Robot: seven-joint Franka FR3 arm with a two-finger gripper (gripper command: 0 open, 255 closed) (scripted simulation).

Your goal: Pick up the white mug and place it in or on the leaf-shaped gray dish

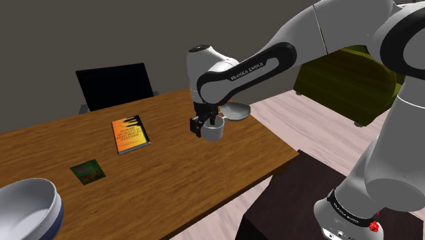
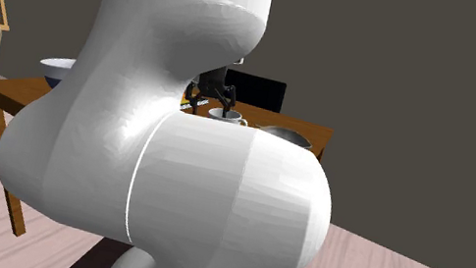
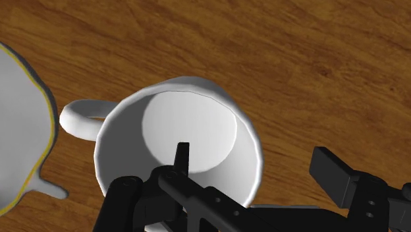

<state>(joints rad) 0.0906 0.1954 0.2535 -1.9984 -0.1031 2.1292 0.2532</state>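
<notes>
White mug point(image 3: 197, 125), rim straddled by spread tool point(image 3: 252, 157)

Shoulder view overlooks table point(image 1: 170, 178); second sits behind arm point(image 2: 180, 168); wrist hovers close above.

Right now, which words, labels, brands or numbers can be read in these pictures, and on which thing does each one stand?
"FRANKA EMIKA": light letters on the arm's black band, seen in the shoulder view.
Cover of the orange book: dark print, too blurred to read.
The small green card: a pattern, nothing legible.
The white mug and the gray dish: no text.
</notes>
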